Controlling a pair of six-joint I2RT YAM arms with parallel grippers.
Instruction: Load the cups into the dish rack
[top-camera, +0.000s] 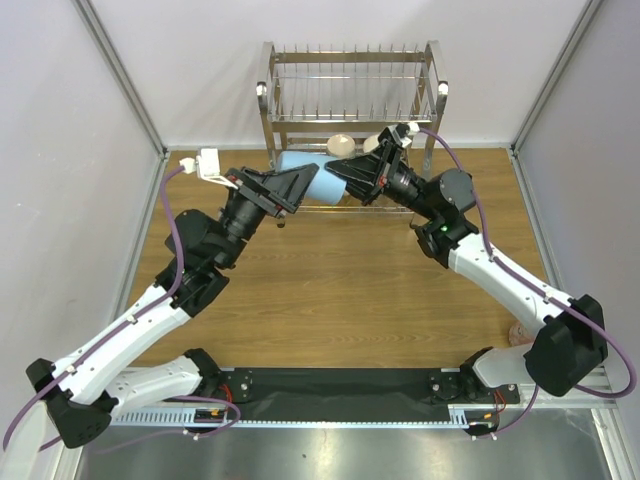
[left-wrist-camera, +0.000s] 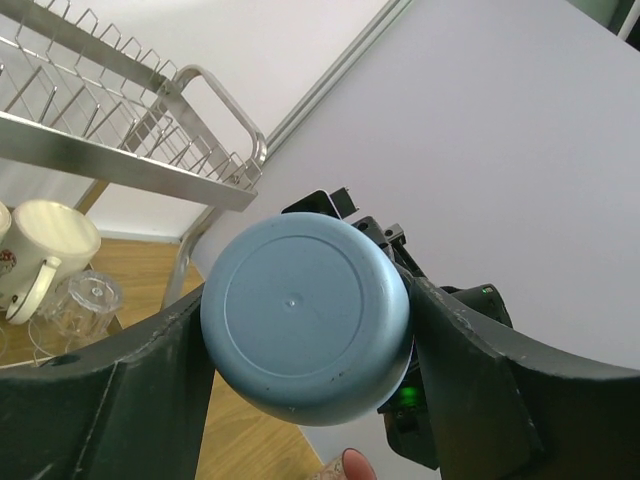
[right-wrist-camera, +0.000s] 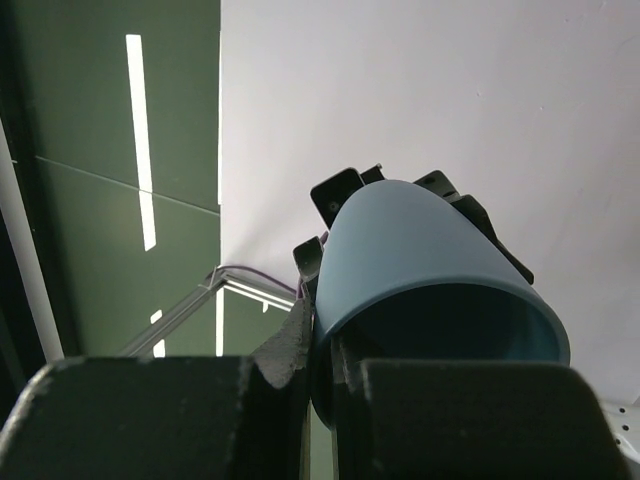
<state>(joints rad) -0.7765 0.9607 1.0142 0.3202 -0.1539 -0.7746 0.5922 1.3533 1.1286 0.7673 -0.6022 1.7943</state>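
A light blue cup (top-camera: 303, 172) (left-wrist-camera: 305, 315) (right-wrist-camera: 430, 260) hangs on its side in the air just in front of the dish rack (top-camera: 350, 70) (left-wrist-camera: 130, 165), held from both ends. My left gripper (top-camera: 303, 190) (left-wrist-camera: 308, 335) has its two dark fingers pressed against either side of the cup's base. My right gripper (top-camera: 340, 170) (right-wrist-camera: 335, 375) is shut on the cup's rim, one finger inside and one outside. On the rack's lower tier stand two cream mugs (top-camera: 342, 145) (top-camera: 376, 143), one (left-wrist-camera: 45, 240) beside a clear glass tumbler (left-wrist-camera: 85, 300).
A pink mug (top-camera: 517, 332) (left-wrist-camera: 352, 465) stands on the wooden table at the right, partly behind the right arm. Pale walls enclose the table on three sides. The rack's upper tier (top-camera: 350, 100) with its prongs is bare.
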